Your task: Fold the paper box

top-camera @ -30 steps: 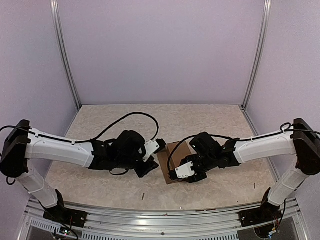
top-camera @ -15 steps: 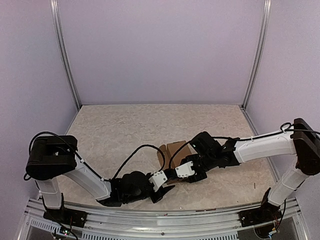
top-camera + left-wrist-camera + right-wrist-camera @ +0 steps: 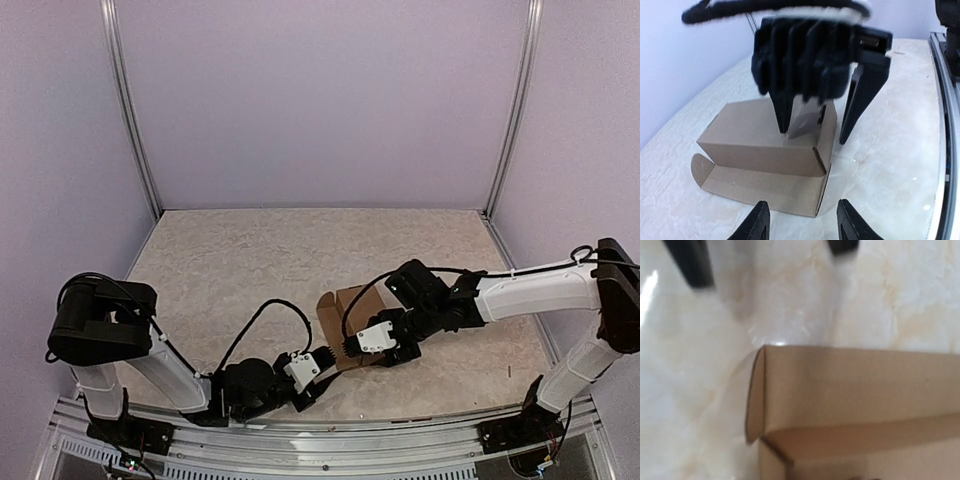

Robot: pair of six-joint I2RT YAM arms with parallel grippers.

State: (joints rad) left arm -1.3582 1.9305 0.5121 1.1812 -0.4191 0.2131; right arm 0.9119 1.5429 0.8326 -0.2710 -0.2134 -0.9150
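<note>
Two arms converge on one plain brown cardboard box (image 3: 345, 303). It sits on the beige mottled bench (image 3: 240, 260), right of centre and near the front metal rail (image 3: 300, 438).

Box condition, left wrist view: the body stands as a shallow rectangular form. One long flap (image 3: 765, 187) lies flat on the bench on the side facing the left arm, with a rounded tab (image 3: 699, 167) at its left end. A pale, tilted panel (image 3: 805, 122) rises at the right end of the top. It appears to be an end flap, though motion blur prevents confirmation.

Right tool (image 3: 812, 136): it comes in from above with its fingers spread. Neither finger (image 3: 782, 112) touches the box. Both hang past its edge, just beside the cardboard. Only bare bench shows between the two, and the tool pinches nothing.

Left tool (image 3: 801, 212): it sits low over the bench, just in front of the flat flap. Its fingers are spread and aimed at the box, with nothing held between them.

Right wrist view: the picture is blurred. It shows a top panel of the box from close above, with a rounded edge turned down at the left corner. Bare bench lies beyond the panel.
</note>
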